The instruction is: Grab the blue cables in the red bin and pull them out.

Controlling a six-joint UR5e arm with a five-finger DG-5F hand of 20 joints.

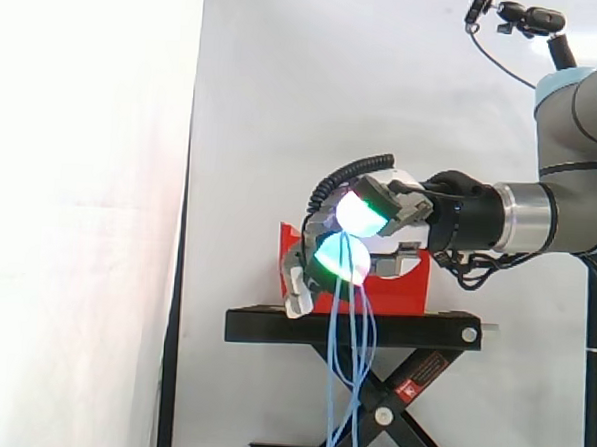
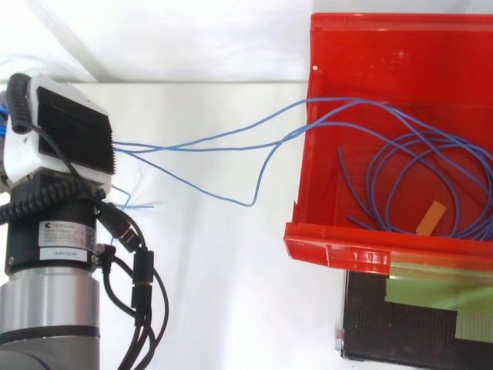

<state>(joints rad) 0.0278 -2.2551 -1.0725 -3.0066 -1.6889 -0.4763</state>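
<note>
In the side view my hand [image 1: 390,240] hovers in front of the red bin [image 1: 412,287], above the left part of the black stand [image 1: 353,329]. Its fingers are curled, with green and cyan pads pinching several blue cables [image 1: 349,346] that hang down past the stand's edge. From above, the back of the hand [image 2: 73,129] sits far left of the red bin [image 2: 362,240]. The blue cables [image 2: 231,143] stretch from the hand across the white surface and over the bin's left wall. More loops of them lie coiled inside the bin [image 2: 416,166].
An orange tag [image 2: 433,217] lies in the bin among the loops. The scissor legs [image 1: 389,404] of the stand reach down below the platform. A black block with a green patch [image 2: 420,308] sits under the bin's front edge. A white curtain hangs behind.
</note>
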